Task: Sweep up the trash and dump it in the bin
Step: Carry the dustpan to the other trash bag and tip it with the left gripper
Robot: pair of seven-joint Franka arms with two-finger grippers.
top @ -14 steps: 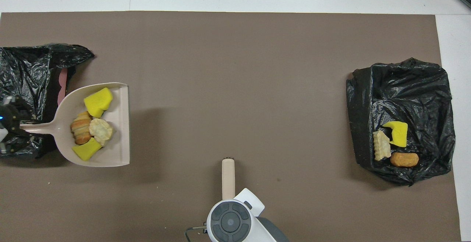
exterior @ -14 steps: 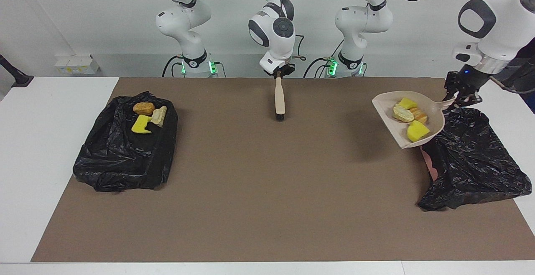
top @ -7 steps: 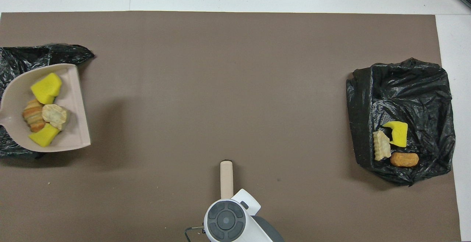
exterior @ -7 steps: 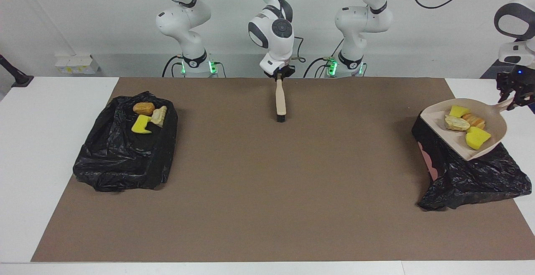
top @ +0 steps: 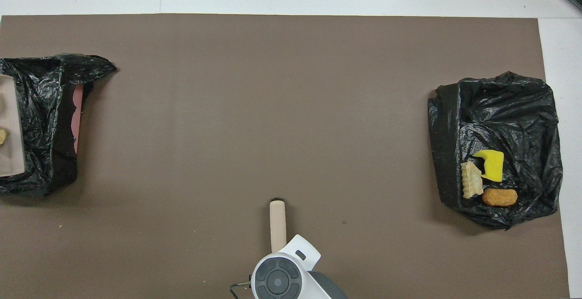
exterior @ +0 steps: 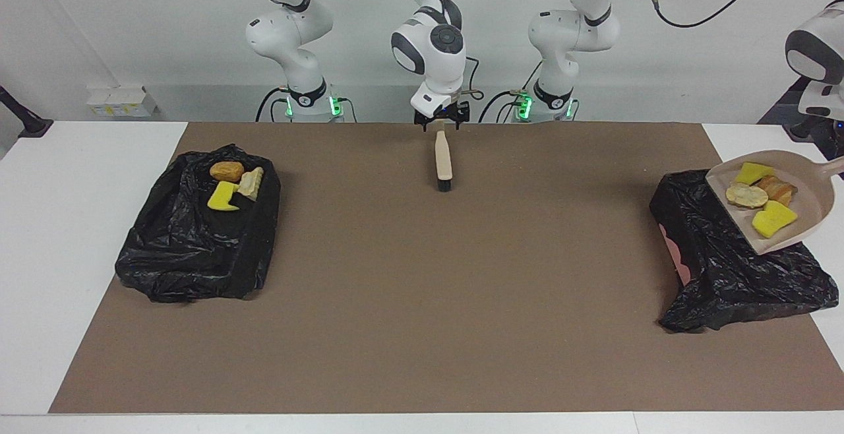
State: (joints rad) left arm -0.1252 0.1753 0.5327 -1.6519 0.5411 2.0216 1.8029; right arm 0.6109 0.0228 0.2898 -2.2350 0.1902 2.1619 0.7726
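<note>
**A:** Black bin bag (exterior: 725, 269) at the left arm's end, dustpan (exterior: 812, 186) tilted over it, four trash scraps (exterior: 746, 195) aboard!

**B:** Left gripper (exterior: 823, 134) by its handle, grip impossible to tell. Right gripper (exterior: 442, 119) spread wide, just above the brush (exterior: 444, 157).

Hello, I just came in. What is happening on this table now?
The left arm holds a loaded dustpan above the black bin bag at its end of the table; four scraps still lie in it, not dumped. The right end effector stands open above the handle of the brush, which lies on the mat. Three more scraps lie on another black bag.
</note>
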